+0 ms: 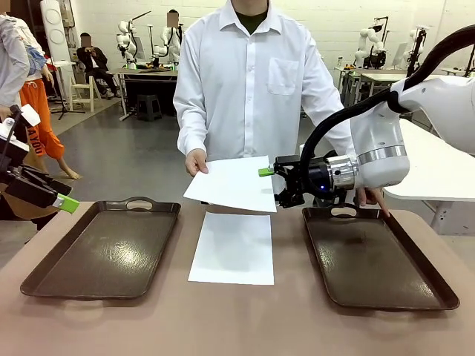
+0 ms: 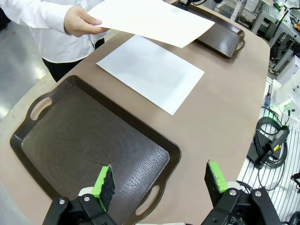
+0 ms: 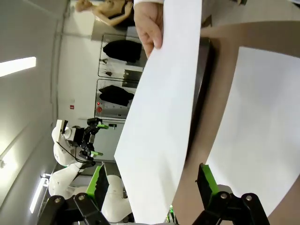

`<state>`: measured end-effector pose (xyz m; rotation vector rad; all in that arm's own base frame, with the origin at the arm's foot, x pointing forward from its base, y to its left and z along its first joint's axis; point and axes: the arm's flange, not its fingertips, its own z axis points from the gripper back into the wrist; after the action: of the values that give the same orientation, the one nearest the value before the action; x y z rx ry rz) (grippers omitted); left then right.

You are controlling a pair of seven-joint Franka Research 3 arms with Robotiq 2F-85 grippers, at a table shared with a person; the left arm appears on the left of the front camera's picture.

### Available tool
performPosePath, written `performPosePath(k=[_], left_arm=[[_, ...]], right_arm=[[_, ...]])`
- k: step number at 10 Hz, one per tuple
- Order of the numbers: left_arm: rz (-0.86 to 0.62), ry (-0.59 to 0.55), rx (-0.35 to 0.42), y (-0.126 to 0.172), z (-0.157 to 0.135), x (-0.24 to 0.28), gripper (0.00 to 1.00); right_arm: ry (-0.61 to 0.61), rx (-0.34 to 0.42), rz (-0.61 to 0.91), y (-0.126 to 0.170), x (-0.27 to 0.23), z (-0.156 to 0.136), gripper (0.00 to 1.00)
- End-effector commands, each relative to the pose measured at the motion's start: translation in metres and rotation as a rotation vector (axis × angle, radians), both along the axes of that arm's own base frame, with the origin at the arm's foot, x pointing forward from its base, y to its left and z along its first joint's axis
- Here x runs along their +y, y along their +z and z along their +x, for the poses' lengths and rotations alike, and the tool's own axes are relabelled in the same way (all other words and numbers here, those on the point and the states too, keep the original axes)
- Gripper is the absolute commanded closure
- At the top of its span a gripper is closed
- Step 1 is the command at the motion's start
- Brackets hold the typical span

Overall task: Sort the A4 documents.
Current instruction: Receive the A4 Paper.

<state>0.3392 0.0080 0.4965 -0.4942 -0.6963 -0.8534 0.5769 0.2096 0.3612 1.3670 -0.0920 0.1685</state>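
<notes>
1. Brown left tray (image 1: 104, 252), right tray (image 1: 375, 263): nothing filed yet.
2. Sheet (image 1: 232, 248): laid lower centre, between them.
3. Second sheet (image 1: 234, 183): held by hand (image 1: 196, 162), centre; right gripper (image 1: 274, 187) wide at its edge.
4. Left gripper (image 2: 159, 178): wide, nothing held.

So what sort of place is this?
Probably a robotics lab or workshop hall: more work tables across an open grey floor, a white brick wall, coiled cables beside the table.
</notes>
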Motion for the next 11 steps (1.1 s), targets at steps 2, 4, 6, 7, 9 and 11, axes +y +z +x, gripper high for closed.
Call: performPosePath(k=[2, 4, 6, 7, 9, 11], left_arm=[[-0.012, -0.016, -0.009, -0.0010, 0.0006, 0.0019, 0.00], [-0.012, -0.016, -0.009, -0.0010, 0.0006, 0.0019, 0.00], [-0.012, -0.016, -0.009, -0.0010, 0.0006, 0.0019, 0.00], [-0.012, -0.016, -0.009, -0.0010, 0.0006, 0.0019, 0.00], [-0.012, -0.016, -0.009, -0.0010, 0.0006, 0.0019, 0.00], [-0.012, -0.016, -0.009, -0.0010, 0.0006, 0.0019, 0.00]], right_arm=[[-0.013, 0.003, 0.051, -0.0002, 0.0163, -0.0016, 0.00], [-0.024, -0.004, 0.067, 0.0000, 0.0149, -0.0034, 0.00], [-0.041, -0.006, 0.068, -0.0036, 0.0141, -0.0030, 0.10], [-0.042, -0.002, 0.067, -0.0045, 0.0137, -0.0025, 0.18], [-0.028, 0.015, 0.085, -0.0048, 0.0118, -0.0036, 0.36], [-0.017, 0.020, 0.092, -0.0044, 0.0116, -0.0045, 0.54]])
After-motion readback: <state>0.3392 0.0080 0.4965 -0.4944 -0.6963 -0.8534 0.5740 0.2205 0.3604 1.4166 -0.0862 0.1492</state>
